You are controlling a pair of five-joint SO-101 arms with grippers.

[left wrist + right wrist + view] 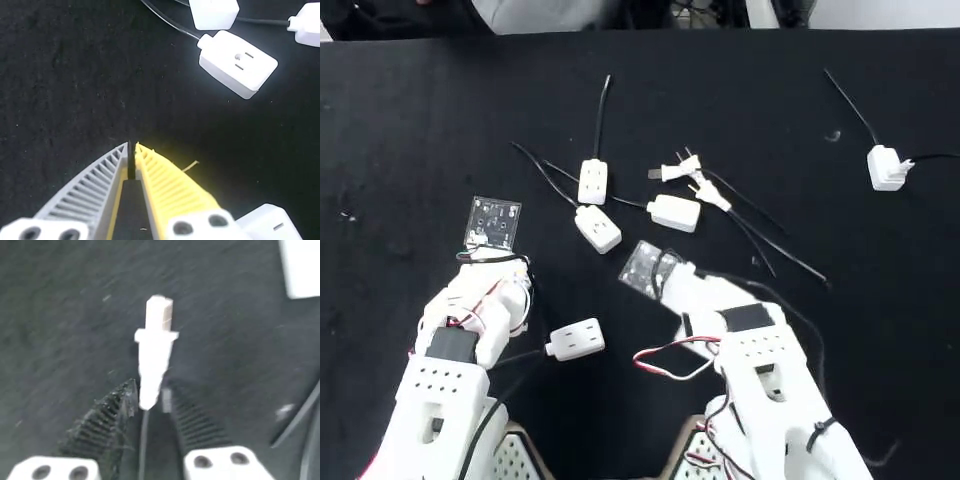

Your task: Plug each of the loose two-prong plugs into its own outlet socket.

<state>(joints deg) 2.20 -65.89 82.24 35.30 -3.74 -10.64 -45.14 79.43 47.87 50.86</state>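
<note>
The right end effector (148, 396) is opening around the rear of a white two-prong plug (154, 347). Its fingers (107, 410) are standing partly open around the plug body, the prongs are pointing away from the wrist, and a thin cord is running back between the fingers. From above, it is sitting near the middle of the black tabletop (400, 130), just short of a cluster of white sockets.

The left end effector (131, 149) is holding nothing, its grey and yellow fingers pressing together at the tips over bare tabletop. Ahead of it and off to one side, the angled socket (237, 62) is lying face up, both slots showing, its black cord trailing away. Beyond that, the upright socket (592, 181) and the sideways socket (674, 212) are lying near each other. The near socket (576, 339) is resting between the two arms, close to the left arm.

Two loose plugs are lying just beside the sideways socket: the first loose plug (672, 170) and the second loose plug (712, 192), their cords trailing off across the tabletop. The far socket (886, 167) is sitting well apart from the rest.
</note>
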